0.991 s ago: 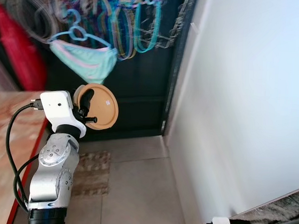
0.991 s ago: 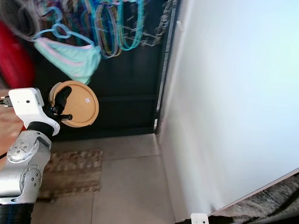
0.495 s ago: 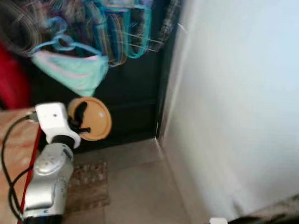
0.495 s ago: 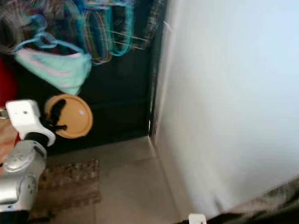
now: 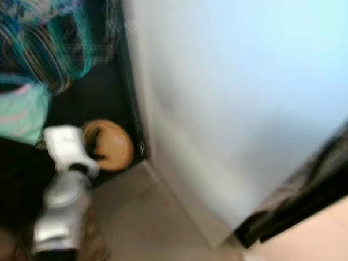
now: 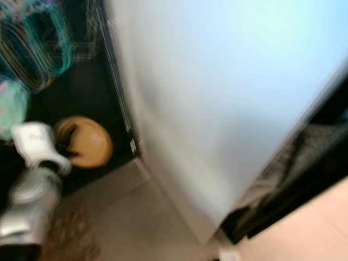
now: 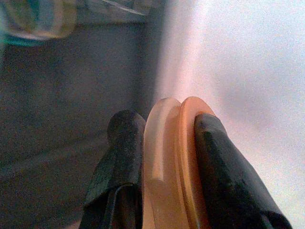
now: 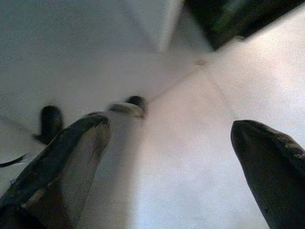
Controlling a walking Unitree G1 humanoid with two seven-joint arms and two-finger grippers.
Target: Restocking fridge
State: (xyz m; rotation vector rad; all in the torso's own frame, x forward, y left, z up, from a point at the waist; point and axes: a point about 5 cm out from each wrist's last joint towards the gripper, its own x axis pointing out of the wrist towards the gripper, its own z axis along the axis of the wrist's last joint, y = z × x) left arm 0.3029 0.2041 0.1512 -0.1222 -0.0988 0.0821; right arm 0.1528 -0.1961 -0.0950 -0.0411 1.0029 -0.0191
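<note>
A round tan tub with a lid is held on edge in front of a dark door, with my left gripper (image 5: pixel 93 144) shut on it. In the left wrist view the two black fingers (image 7: pixel 121 148) press on either side of the tub. My silver left arm (image 5: pixel 60 212) rises from the lower left. In the right wrist view my right gripper (image 8: pixel 171 126) hangs open over pale floor tiles, with nothing between its fingers. The head views are heavily blurred.
A large white flat surface (image 5: pixel 233 92) takes up the middle and right. Coloured hangers (image 5: pixel 45 38) and a turquoise garment (image 5: pixel 16 109) hang on the dark door at upper left. A dark band (image 5: pixel 310 188) runs along the white surface's lower right edge. Beige floor tiles (image 5: pixel 147 222) lie below.
The camera has swung, so the whole picture has shifted and blurred, and the white surface now spreads across the middle. The tub stays in my left gripper.
</note>
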